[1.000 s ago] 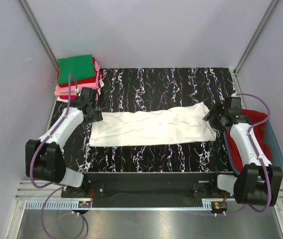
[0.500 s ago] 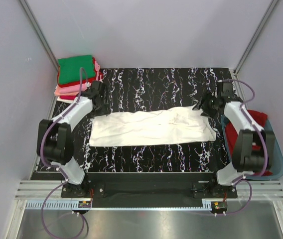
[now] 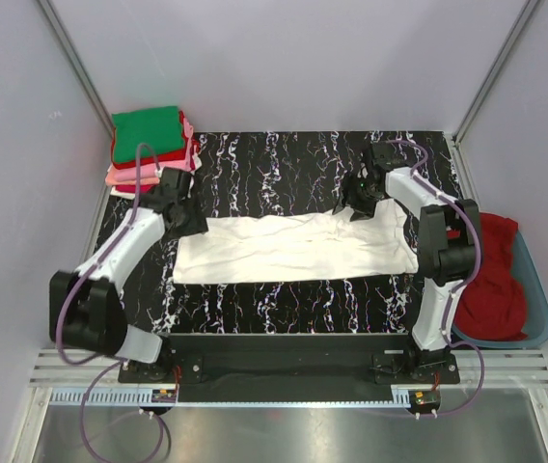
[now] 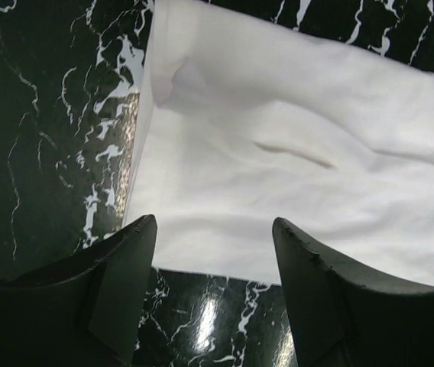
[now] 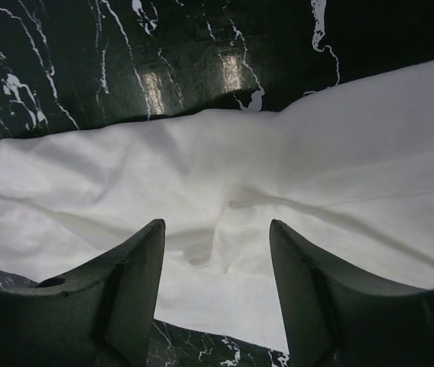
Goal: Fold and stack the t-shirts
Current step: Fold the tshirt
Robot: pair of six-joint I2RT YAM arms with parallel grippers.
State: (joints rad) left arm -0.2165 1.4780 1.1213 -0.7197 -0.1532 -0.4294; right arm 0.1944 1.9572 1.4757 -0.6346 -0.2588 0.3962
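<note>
A white t-shirt [image 3: 293, 249] lies folded into a long strip across the middle of the black marbled table [image 3: 284, 164]. My left gripper [image 3: 187, 222] hangs open over the strip's left end. In the left wrist view the white t-shirt [image 4: 293, 168] has its edge running between the spread jaws of the left gripper [image 4: 213, 229], which hold nothing. My right gripper [image 3: 354, 208] is open over the strip's far edge, right of centre. In the right wrist view the wrinkled white t-shirt [image 5: 225, 168] lies just ahead of the right gripper [image 5: 217, 229], which is empty.
A stack of folded t-shirts [image 3: 150, 145], green on top of red and pink, stands at the back left corner. A blue tub [image 3: 541, 299] holding a red cloth [image 3: 491, 289] is off the table's right edge. Grey walls close in three sides.
The right arm has swung from beside the tub to the far edge of the shirt, moving left. The left gripper went back toward the stack, then returned to the shirt's left end.
</note>
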